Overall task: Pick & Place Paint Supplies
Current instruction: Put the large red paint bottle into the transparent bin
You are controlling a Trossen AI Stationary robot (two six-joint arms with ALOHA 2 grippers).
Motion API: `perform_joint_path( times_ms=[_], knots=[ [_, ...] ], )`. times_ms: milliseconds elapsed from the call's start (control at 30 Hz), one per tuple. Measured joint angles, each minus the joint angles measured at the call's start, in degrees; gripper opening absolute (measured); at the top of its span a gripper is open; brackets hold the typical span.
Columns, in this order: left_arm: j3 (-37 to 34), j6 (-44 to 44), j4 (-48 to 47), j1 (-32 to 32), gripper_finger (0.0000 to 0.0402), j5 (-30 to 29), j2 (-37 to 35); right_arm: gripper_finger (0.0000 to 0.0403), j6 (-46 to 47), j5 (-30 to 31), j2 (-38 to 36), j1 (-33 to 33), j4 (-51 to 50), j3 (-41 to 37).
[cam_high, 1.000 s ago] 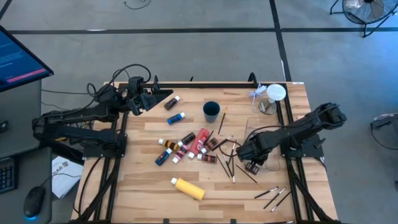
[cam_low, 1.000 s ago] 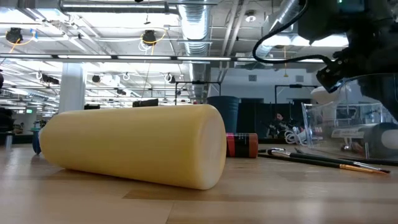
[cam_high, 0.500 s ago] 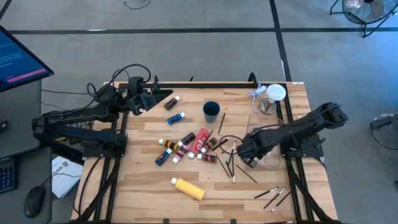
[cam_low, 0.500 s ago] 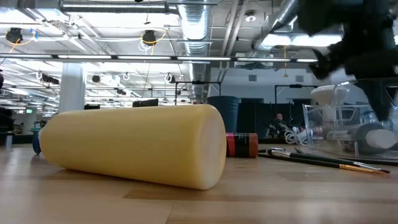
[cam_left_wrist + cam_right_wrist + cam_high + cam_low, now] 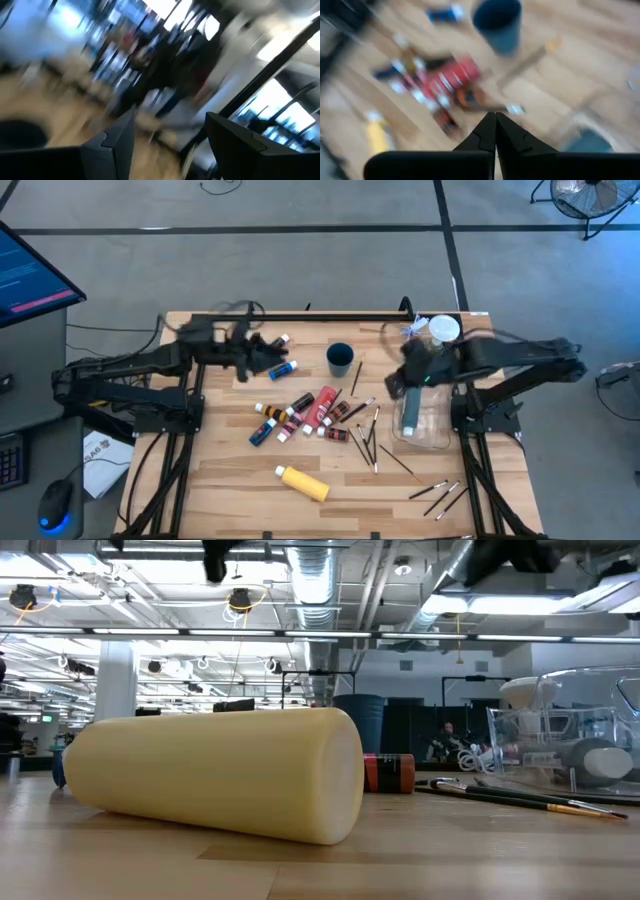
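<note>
- The left gripper [image 5: 262, 356], jaws spread and empty, is hovering over the blue tube [image 5: 283, 368], left of the dark cup [image 5: 340, 359]; it should be centring first.
- The right gripper [image 5: 398, 383], jaws closed and empty, is rising right of the cup.

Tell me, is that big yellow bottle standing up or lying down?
Lying down: the yellow bottle rests on its side on the table.

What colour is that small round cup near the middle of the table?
Dark blue cup, clearest in the high view.
</note>
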Motion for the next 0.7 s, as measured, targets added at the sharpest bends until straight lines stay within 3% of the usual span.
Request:
perform_joint_path(
  times_ms=[100,200,400,700],
  knots=[
    [-0.15,0.79,-11.54,-1.08,0.0182,0.0,2.01,0.0,-2.94,-0.02,-2.75,-1.7,6.5,1.32],
    [-0.11,0.73,-15.63,-3.77,0.0166,-0.04,4.52,0.0,-4.59,-1.02,-4.81,-2.68,11.71,1.35],
    [1.69,-3.5,-14.44,-11.47,0.0149,-1.26,12.35,0.0021,-4.25,-4.84,-7.06,-4.1,12.8,1.35],
    [9.85,-7.72,-18.2,-16.12,0.0148,-9.82,27.53,0.0105,-1.18,-11.43,-7.52,-1.46,7.99,1.35]
  ],
)
